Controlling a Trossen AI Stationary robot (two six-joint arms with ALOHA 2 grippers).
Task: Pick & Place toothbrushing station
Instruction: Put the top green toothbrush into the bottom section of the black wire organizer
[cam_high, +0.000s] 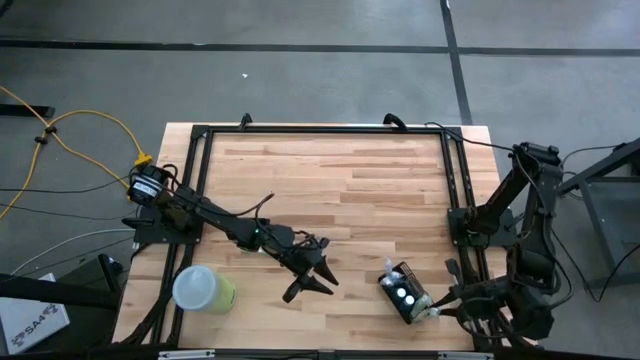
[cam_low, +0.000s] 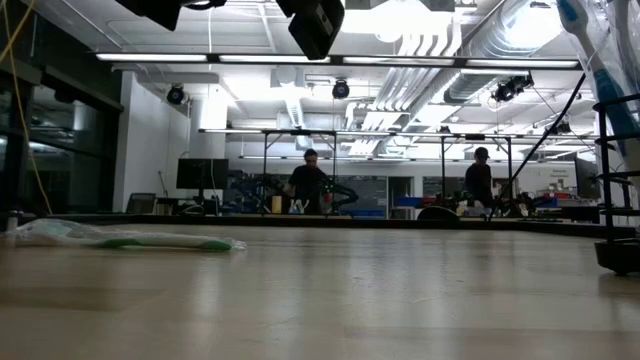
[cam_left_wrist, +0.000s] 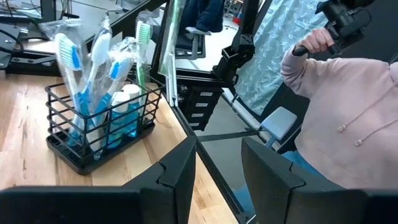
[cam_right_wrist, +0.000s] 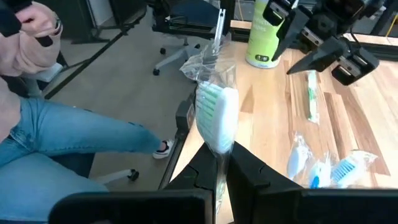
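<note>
Right tool (cam_right_wrist: 219, 163), wrapped toothbrush (cam_right_wrist: 216, 115) pinched

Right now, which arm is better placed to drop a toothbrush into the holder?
Right. The right gripper is shut on a wrapped toothbrush and sits right beside the holder. The left gripper is open, empty and farther off, mid-table.

The toothbrushing station (cam_high: 404, 294) stands at the table's (cam_high: 330, 170) near right — a cup (cam_high: 203, 289) lies well apart, near left.
</note>
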